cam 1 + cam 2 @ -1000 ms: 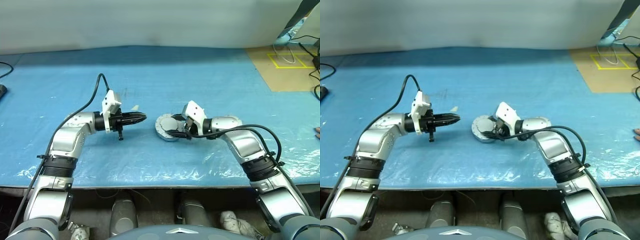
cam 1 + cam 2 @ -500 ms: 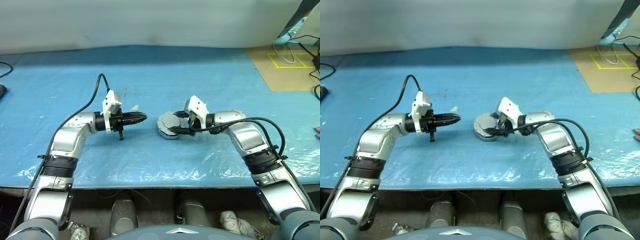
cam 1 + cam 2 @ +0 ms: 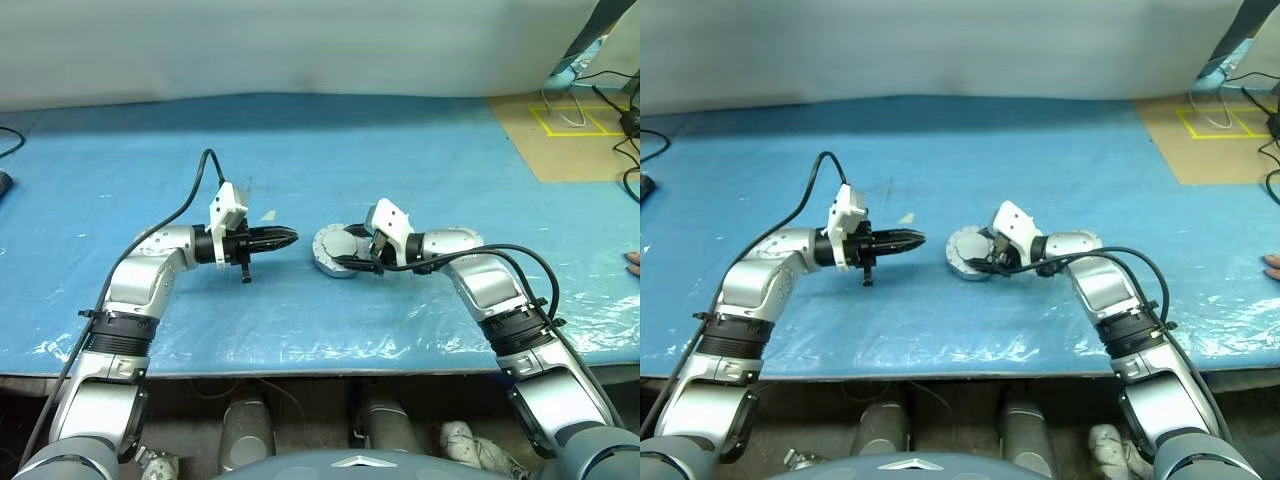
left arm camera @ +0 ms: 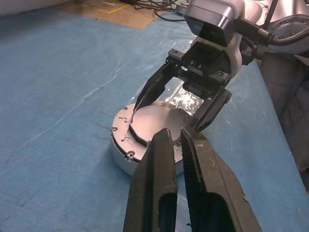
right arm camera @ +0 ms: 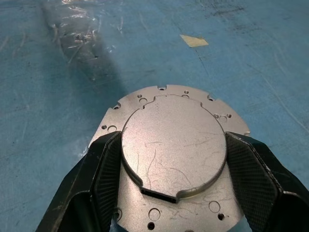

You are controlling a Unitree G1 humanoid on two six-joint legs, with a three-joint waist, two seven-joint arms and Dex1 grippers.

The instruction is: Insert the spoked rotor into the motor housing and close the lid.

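A round silver housing (image 3: 333, 252) sits mid-table on blue sheeting (image 3: 400, 150), its smooth grey lid (image 5: 174, 142) on top, seemingly seated; the right gripper (image 5: 171, 164) straddles the lid, fingers (image 5: 104, 169) spread wide against its edges; at the housing's 9 o'clock, the left gripper (image 3: 290, 238) hovers near, pinched closed, empty.

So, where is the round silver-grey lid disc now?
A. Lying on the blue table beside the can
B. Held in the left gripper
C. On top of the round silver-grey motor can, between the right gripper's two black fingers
C: the round silver-grey lid sits on the motor housing, with the right gripper's fingers at either edge.
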